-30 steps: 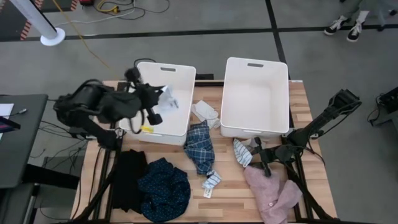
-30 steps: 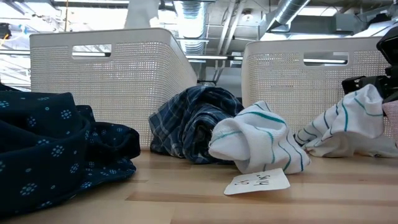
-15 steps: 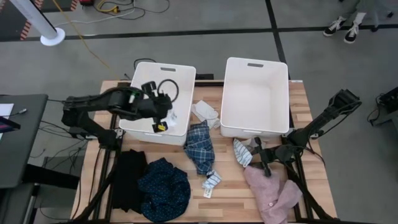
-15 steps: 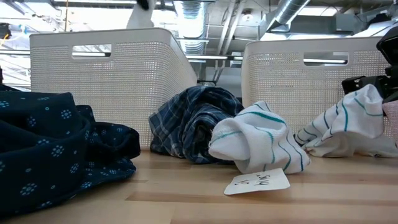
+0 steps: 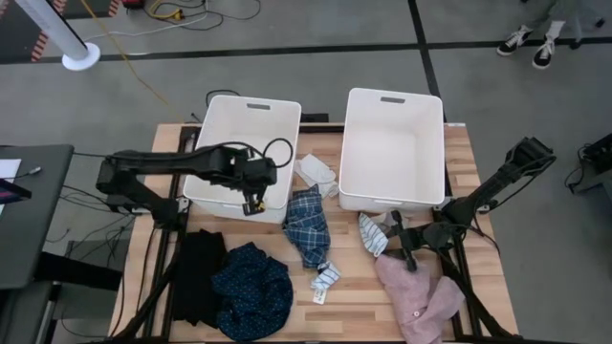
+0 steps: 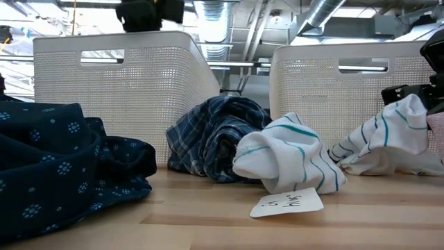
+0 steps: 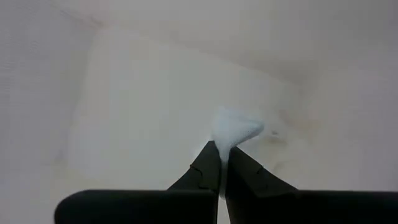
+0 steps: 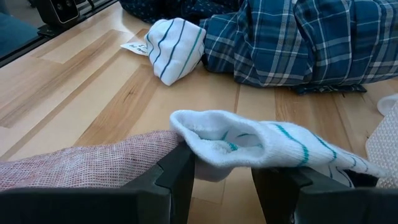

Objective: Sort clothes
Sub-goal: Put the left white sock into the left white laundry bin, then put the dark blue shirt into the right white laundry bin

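From above, the left end effector (image 5: 251, 191) reaches down into the left tub (image 5: 229, 115). Only the left wrist view shows what it has: its two dark fingers are pinched tight on a small bit of white cloth (image 7: 233, 127), with the smooth white tub floor behind it.

The right end effector (image 5: 406, 250) sits low on the wooden desk (image 5: 354, 287), at the top edge of the pink garment (image 5: 421, 301). Its wrist view shows the fingers partly apart with a striped sock (image 8: 261, 143) lying across the gap. The sock is soft and ribbed, white with thin teal lines. I cannot tell if the fingers squeeze it.

The low view shows that the tubs have walls full of tiny holes, like mesh. It also shows a second striped sock (image 6: 284, 160) bunched in a ball, with a small paper tag (image 6: 286, 203) in front of it.

The blue plaid garment (image 5: 308, 225) is long and crumpled, and it runs from the tubs toward the desk's front edge. The navy dotted garment (image 5: 251, 291) is a round heap. The black garment (image 5: 196, 272) lies just left of it. Another white piece (image 5: 316, 172) lies between the tubs.
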`<state>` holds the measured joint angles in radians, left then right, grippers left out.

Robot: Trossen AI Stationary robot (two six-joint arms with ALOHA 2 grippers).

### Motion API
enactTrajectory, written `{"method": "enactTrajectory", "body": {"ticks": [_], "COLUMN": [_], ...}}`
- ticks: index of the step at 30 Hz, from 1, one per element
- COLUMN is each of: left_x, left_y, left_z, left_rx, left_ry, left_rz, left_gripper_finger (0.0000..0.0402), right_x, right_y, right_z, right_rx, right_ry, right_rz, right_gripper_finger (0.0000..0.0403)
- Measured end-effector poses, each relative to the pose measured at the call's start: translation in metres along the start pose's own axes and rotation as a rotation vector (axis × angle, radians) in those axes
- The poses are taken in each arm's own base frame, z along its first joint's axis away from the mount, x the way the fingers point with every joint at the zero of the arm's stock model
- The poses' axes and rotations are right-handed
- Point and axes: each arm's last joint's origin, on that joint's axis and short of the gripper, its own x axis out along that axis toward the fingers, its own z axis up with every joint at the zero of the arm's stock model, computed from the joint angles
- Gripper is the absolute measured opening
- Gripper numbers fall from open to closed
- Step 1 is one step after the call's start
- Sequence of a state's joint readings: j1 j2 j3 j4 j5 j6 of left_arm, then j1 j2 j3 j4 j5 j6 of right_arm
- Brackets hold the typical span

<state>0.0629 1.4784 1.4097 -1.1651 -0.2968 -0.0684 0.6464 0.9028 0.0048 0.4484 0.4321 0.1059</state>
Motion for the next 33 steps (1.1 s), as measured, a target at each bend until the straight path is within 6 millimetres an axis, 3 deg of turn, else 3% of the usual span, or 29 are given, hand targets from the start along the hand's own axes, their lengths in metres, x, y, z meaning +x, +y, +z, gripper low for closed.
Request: {"method": "enactTrajectory", "body": {"ticks": [7,18,25,33], "left_x": [0.024,0.013,-0.022,-0.094], "left_y": [0.001,0.005,0.015,0.023], "left_z": [-0.005,-0.001,-0.004,-0.025], "left_rx": [-0.020,-0.038,-0.081,-0.114], "left_ry": [0.013,-0.055,-0.179,-0.454], "left_rz": [-0.112,-0.121,-0.127,-0.097], "left_gripper_finger": [0.0037,0.0142,0.0204,0.0224], "right_x": [0.000,0.000,0.000,0.000], "right_y": [0.000,0.000,0.000,0.000], "right_z": [0.000,0.000,0.000,0.000], "right_rx": [0.000,0.000,0.000,-0.001], "right_ry": [0.000,0.000,0.000,0.001], "right_rz": [0.000,0.000,0.000,0.000], "right_gripper_finger": [0.0169,0.0169,0.0169,0.0169]}}
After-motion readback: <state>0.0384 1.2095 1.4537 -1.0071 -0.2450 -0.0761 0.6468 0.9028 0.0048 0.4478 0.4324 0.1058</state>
